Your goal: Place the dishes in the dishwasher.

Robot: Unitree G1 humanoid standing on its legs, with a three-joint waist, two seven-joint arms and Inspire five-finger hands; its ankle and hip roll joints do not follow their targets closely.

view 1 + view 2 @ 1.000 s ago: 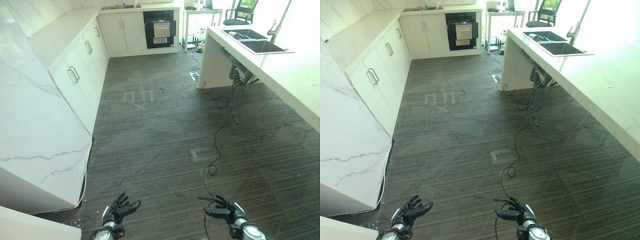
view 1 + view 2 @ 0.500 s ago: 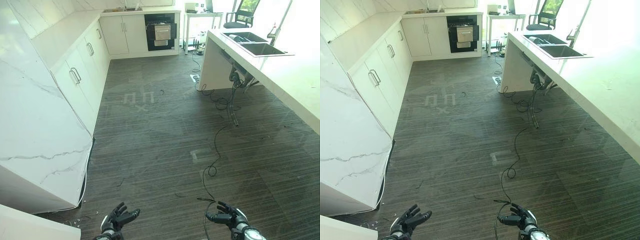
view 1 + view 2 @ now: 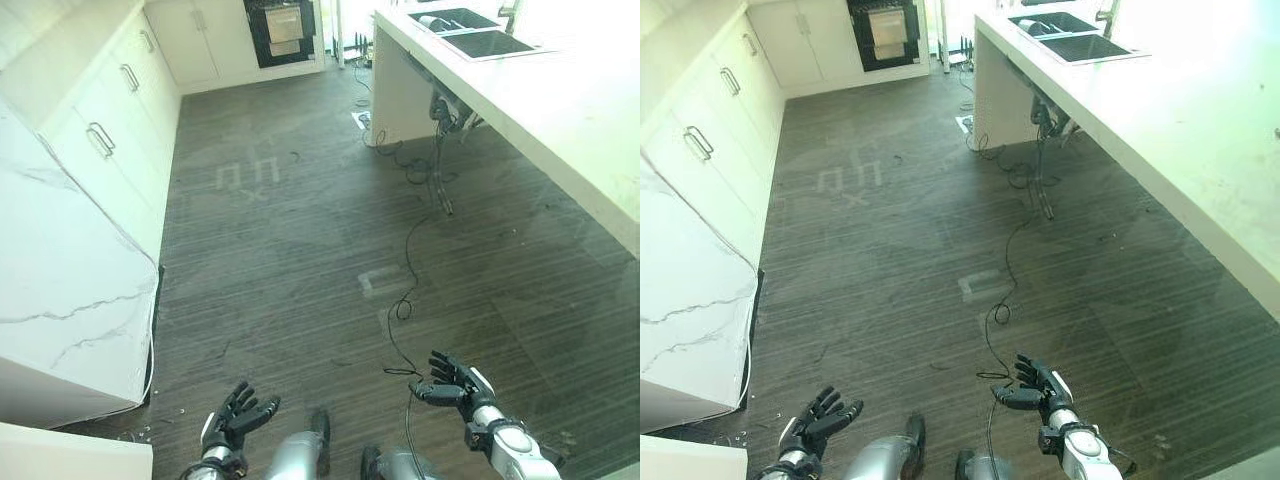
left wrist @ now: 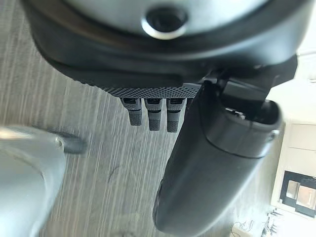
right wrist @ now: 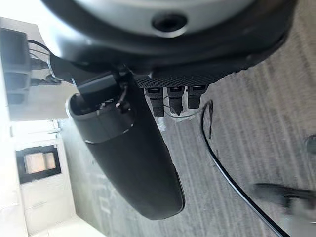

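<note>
Dark striped wood-look flooring [image 3: 300,260] runs between the white cabinet run with metal handles [image 3: 100,140] and the long white counter with its steel sink [image 3: 1070,20]. Both dark hands hang low over bare floor, the left hand [image 3: 235,420] and right hand [image 3: 450,378], fingers loosely spread, holding nothing. No dishes can be made out. The black-fronted built-in appliance [image 3: 275,25] at the far end looks like the dishwasher. I'd judge this the approach step; next comes finding the dishes.

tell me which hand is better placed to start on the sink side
Right, probably. The right hand hangs open on the side of the counter that holds the sink; the left hand, also open, is nearer the cabinets. Both are far off.
</note>
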